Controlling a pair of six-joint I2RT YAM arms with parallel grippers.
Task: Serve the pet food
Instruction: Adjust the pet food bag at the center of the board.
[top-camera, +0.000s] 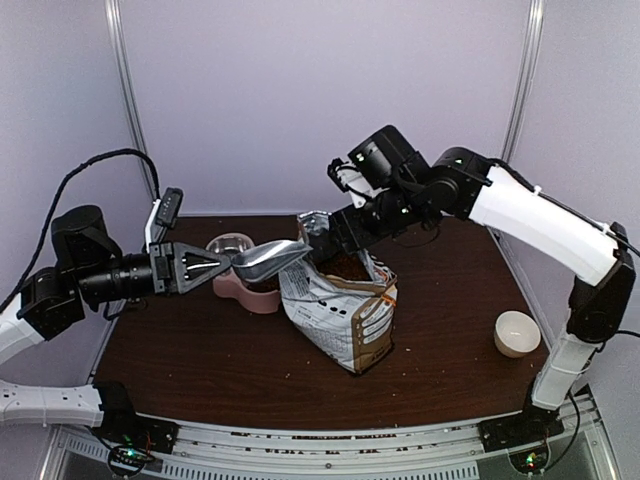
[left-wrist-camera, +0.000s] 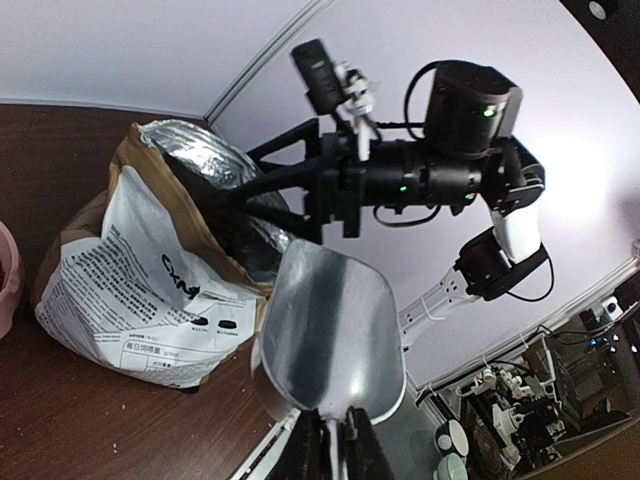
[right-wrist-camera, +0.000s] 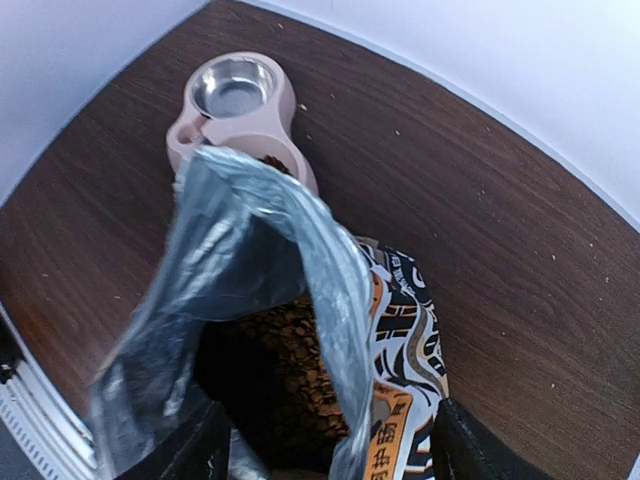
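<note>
The pet food (right-wrist-camera: 305, 360), reddish-brown kibble, lies inside the open foil-lined bag (top-camera: 340, 305), which stands mid-table. My right gripper (right-wrist-camera: 335, 455) is open, its fingers (right-wrist-camera: 195, 450) wide apart on either side of the bag's raised foil rim (right-wrist-camera: 260, 240). My left gripper (top-camera: 222, 266) is shut on the handle of the shiny metal scoop (top-camera: 270, 258). The scoop hangs above the pink feeder (top-camera: 258, 298), its tip close to the bag's mouth. In the left wrist view the scoop (left-wrist-camera: 330, 340) shows no kibble on its visible face. Some kibble lies in the feeder's near basin (right-wrist-camera: 272, 160).
The feeder's other basin is a steel bowl (right-wrist-camera: 235, 88) with nothing in it. A white bowl (top-camera: 517, 333) stands near the table's right edge. The right arm (top-camera: 520, 215) reaches across from the right, above the back of the table. A few crumbs dot the wood.
</note>
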